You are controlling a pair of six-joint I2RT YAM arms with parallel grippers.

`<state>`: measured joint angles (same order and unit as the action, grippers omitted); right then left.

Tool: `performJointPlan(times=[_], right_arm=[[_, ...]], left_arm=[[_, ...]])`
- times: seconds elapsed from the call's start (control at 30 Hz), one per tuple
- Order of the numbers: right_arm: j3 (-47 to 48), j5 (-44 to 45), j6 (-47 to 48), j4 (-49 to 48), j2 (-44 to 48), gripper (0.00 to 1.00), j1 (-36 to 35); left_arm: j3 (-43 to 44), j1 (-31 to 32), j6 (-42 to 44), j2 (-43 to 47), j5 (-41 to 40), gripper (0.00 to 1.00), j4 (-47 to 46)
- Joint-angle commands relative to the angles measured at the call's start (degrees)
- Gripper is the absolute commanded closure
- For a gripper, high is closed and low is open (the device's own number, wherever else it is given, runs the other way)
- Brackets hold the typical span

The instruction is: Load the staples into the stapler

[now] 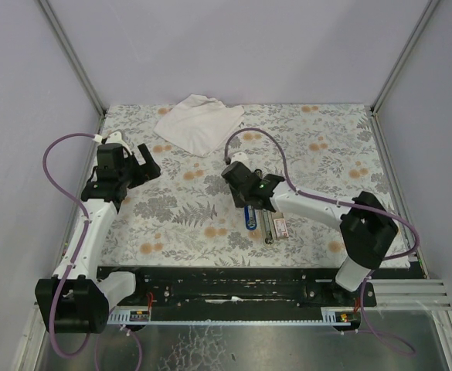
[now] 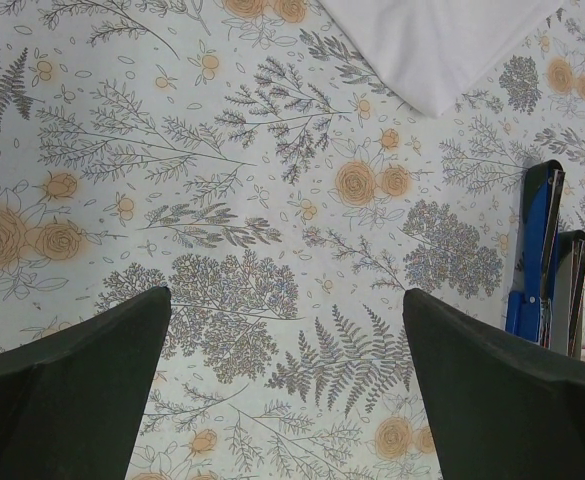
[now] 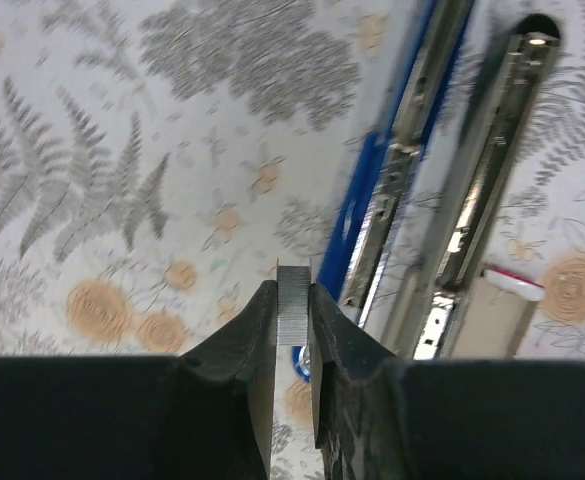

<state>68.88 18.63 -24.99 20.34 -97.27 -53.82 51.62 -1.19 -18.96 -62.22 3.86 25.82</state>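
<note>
Your right claw (image 3: 293, 292) is closed down narrow on a short silvery strip of staples (image 3: 294, 308), pinched flat between the two black fingertips, with its end showing just past the tips. It hangs just left of the blue-handled stapler (image 3: 404, 150), near but apart from it. That stapler lies opened out on the flower-printed table cover (image 1: 179, 216), its bare metal rail facing up.

The strip will likely be light and stiff but brittle. It is glued wire and can snap if you bend or twist it, and its smooth sides can slip. Hold it by the flat sides, as the claw does here, and press no harder.

Its ribs run across the fingers, so its long axis points out along them. That is close to the line of the rail but not quite parallel, since the rail slants up and to the right in the wrist view. Square the two before lowering.

The small flat box with the pink-red label (image 3: 504, 300) sits right of a second, dark metal stapler (image 3: 492, 180). Your left claw (image 2: 287, 400) is spread wide over bare cover, holding nothing.
</note>
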Motion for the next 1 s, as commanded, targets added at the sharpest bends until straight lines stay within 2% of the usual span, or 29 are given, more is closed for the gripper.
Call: performJointPlan(times=[0.0, 0.97], right_arm=[[-0.99, 3.75, -5.12, -1.55, 1.21, 0.8, 3.43], [-3.49, 6.68, -11.0, -2.26, -3.14, 0.8, 5.31]], left_arm=[[-0.54, -0.54, 0.42, 0.54, 0.16, 0.01, -1.15], [-0.64, -0.59, 0.31, -0.57, 0.93, 0.0, -1.21]])
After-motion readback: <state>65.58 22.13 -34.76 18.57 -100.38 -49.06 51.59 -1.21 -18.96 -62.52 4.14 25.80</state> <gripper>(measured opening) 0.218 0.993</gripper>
